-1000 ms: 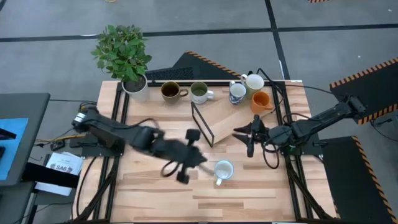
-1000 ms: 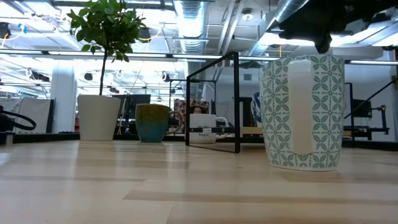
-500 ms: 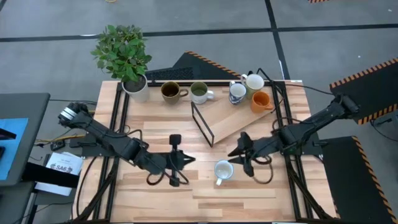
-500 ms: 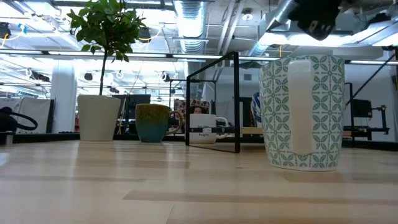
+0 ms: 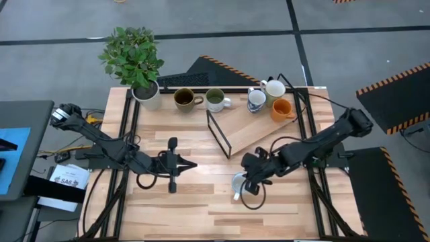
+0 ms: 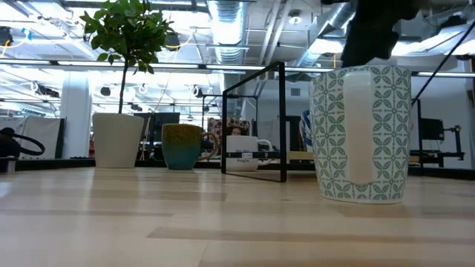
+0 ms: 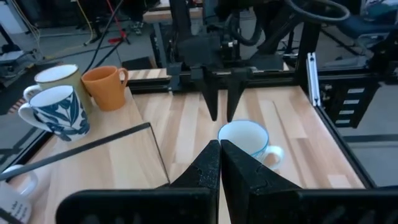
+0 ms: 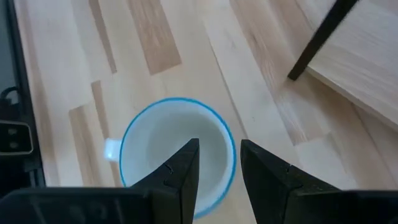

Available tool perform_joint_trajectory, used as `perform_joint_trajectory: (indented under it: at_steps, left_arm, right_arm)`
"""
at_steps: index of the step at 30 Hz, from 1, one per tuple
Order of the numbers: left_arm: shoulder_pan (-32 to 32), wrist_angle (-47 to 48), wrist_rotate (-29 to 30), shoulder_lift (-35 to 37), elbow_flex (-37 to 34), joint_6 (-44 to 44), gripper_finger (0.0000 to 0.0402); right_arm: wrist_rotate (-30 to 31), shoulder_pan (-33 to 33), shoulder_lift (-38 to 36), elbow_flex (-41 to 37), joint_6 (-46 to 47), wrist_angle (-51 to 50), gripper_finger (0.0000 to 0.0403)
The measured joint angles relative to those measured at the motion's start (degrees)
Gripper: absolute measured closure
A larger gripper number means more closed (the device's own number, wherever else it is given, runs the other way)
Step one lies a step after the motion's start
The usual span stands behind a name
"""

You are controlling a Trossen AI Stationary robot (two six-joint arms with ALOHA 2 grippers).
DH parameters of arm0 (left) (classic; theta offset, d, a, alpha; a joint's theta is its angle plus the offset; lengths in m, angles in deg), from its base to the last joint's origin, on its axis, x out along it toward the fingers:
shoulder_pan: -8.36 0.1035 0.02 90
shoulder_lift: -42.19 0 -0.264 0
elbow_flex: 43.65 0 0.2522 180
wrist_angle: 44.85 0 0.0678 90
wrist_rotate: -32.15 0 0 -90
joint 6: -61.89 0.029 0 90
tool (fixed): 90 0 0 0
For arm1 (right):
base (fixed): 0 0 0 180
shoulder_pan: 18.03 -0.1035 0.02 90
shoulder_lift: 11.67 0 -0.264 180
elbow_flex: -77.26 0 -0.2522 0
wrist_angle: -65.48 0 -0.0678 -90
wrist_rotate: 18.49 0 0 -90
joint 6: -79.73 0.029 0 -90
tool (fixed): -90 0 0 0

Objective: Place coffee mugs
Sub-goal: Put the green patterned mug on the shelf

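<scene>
A white mug with a blue-green leaf pattern and a blue rim [image 5: 240, 183] stands upright on its base on the table, its handle [image 5: 236, 195] toward the near edge. My right gripper [image 8: 219, 152] hangs open just above its rim [image 8: 231, 149], one finger over the hollow and one outside; in the left wrist view its tips [image 7: 222, 115] stop short of the mug [image 7: 244, 138]. My left gripper [image 5: 193, 166] is shut, level over the table to the mug's left, and holds nothing. Five other mugs stand by the far edge: brown [image 5: 183, 98], green-inside [image 5: 216, 99], blue-patterned [image 5: 256, 100], cream [image 5: 274, 88], orange [image 5: 282, 108].
A black wire frame [image 5: 218, 133] stands upright beside a slanted wooden board [image 5: 262, 131] between the mug and the far row. A white pot with a green plant [image 5: 145, 93] sits at the far left corner. Bare tabletop lies along the near edge [image 5: 201, 215].
My left gripper has drawn back from the patterned mug toward the table's left edge. My right gripper has swung from the table's right side toward the near left and down, ending over the mug's rim. The mug has stayed where it was.
</scene>
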Motion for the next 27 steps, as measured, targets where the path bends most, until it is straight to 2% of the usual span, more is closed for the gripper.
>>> perform_joint_trajectory:
  at_steps: [5, 22, 25, 27]
  left_arm:
    - [0.0, 0.7, 0.0, 0.1, -0.3, 0.2, 0.0402]
    - [0.0, 1.3, 0.1, 0.1, -0.3, 0.9, 0.0402]
    - [0.0, 1.4, 0.1, 0.1, -0.3, 0.9, 0.0402]
    - [0.0, 1.4, 0.1, 0.1, -0.3, 0.9, 0.0402]
  right_arm:
    - [-3.0, -0.1, 3.3, 1.7, 0.0, 0.0, 0.0259]
    - [-6.3, 0.3, 10.2, 2.1, -0.6, -2.9, 0.0262]
    - [-7.2, 0.4, 10.5, 2.2, -0.2, -3.3, 0.0281]
    - [-7.4, 0.6, 10.3, 2.2, -0.2, -3.1, 0.0310]
